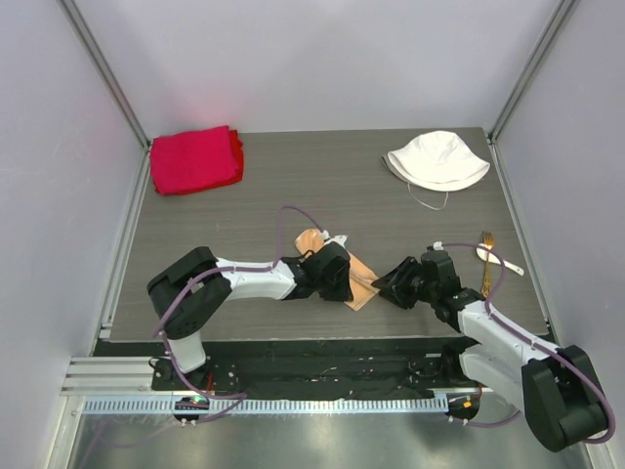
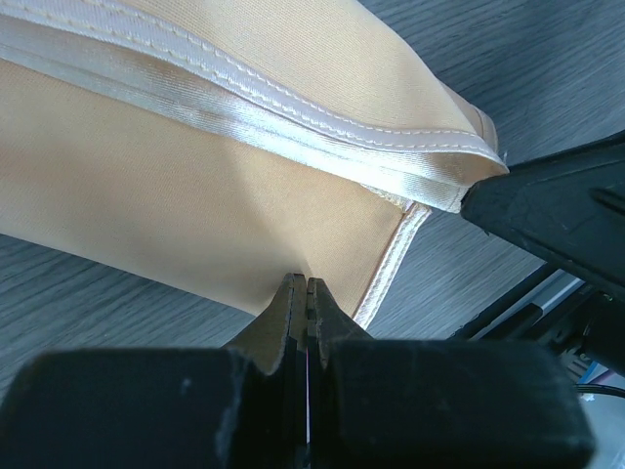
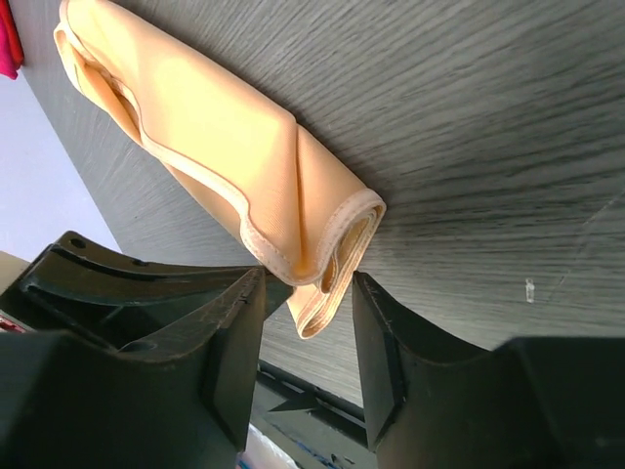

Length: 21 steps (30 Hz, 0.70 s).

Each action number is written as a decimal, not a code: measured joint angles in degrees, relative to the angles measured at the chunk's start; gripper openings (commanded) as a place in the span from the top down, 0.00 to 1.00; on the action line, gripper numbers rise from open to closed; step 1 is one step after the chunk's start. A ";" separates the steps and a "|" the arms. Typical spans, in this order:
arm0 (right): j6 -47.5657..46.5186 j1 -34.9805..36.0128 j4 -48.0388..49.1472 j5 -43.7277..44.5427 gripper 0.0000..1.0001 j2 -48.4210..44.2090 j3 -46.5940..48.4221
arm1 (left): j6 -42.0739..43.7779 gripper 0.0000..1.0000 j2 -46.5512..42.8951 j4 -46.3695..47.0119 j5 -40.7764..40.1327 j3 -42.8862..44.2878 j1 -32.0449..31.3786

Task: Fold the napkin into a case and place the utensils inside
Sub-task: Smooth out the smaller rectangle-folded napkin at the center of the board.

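Dark grey wood-grain surface [image 1: 293, 186] carries the folded, shiny peach-tan satin napkin [image 3: 225, 147]. Its long axis runs away from the right gripper [image 3: 308, 283]. Near folded end sits between those jaws, which are open, one on each side, not pinching. Left gripper [image 2: 301, 285] jaws are closed on the napkin's side edge. Small white spoon [image 1: 498, 259] lies well apart, behind the right jaws. Right arm judged nearer to it.
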 measured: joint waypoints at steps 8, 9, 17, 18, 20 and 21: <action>0.11 0.00 3.41 -0.44 0.68 3.10 0.02 | -0.02 1.00 0.22 0.02 0.00 0.15 -0.24; 0.15 0.00 3.58 -0.44 0.70 3.10 0.02 | -0.02 1.00 0.22 0.02 0.00 0.17 -0.26; 0.22 0.00 4.85 -0.42 0.77 4.31 0.04 | 0.00 1.00 0.24 0.02 0.00 0.37 -0.66; 0.22 0.00 4.90 -0.39 0.76 4.42 0.04 | 0.00 1.00 0.24 0.02 -0.02 0.39 -0.70; 0.22 0.00 4.85 -0.37 0.77 4.50 0.04 | 0.00 1.00 0.24 0.02 -0.02 0.39 -0.70; 0.22 0.00 4.87 -0.37 0.79 4.52 0.04 | 0.00 1.00 0.24 0.02 -0.02 0.42 -0.70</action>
